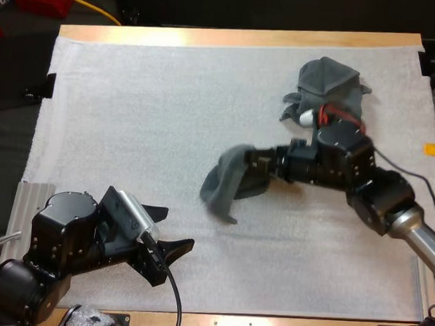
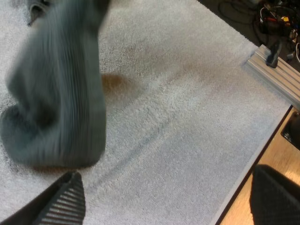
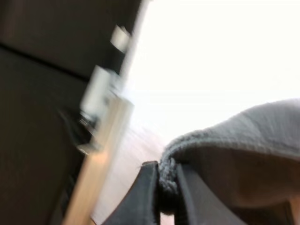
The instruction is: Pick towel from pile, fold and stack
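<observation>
- Wooden table: bare wood strip visible along the far edge and the near edge.
- White mat lies flat on it and covers nearly the whole top; fuzzy texture, faint crease lines in the left wrist view.
- Ribbed metal rail on the table at the mat's near-left edge, touching the mat border.
- Crumpled towel, dark grey-green, sits on the mat at the far right.
- Hanging towel near mat centre, drooping to the surface; can't tell if its lower end touches.
</observation>
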`<state>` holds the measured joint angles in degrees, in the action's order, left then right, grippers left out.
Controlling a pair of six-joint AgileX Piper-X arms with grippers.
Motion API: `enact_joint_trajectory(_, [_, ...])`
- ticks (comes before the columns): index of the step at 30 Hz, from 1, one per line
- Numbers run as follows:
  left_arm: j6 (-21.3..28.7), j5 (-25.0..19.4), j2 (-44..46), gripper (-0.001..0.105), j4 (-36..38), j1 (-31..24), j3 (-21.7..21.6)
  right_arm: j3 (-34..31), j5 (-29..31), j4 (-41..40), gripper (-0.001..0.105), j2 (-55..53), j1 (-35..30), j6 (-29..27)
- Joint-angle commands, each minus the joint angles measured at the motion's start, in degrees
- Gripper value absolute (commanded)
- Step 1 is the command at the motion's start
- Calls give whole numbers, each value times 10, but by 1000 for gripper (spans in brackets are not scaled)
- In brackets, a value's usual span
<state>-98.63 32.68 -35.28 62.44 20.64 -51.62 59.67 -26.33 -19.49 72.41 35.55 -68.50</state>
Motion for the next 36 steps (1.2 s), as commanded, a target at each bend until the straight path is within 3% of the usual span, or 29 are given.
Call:
enact_joint_trajectory(1, [-5, 6, -2, 70, -6, 2, -4, 15, 2, -3, 1, -3, 1, -8])
enact_joint_trajectory(7, [-5, 6, -2, 70, -6, 2, -4, 88, 11, -9, 1, -3, 1, -26])
enact_joint_trajectory(12, [-5, 6, -2, 70, -6, 2, -4, 127, 52, -9, 1, 3, 1, -38])
enact_joint_trajectory(19, [-5, 6, -2, 70, -6, 2, -4, 179, 41, -9, 1, 37, 3, -36])
enact_joint_trajectory(28, [-5, 6, -2, 70, -6, 2, -4, 255, 35, -11, 1, 76, 51, -56])
enact_joint_trajectory(31, [-5, 6, -2, 70, -6, 2, -4, 257, 50, -41, 1, 76, 63, -79])
enact_joint_trajectory(36, [-5, 6, -2, 70, -6, 2, -4, 253, 98, -196, 1, 76, 67, -168])
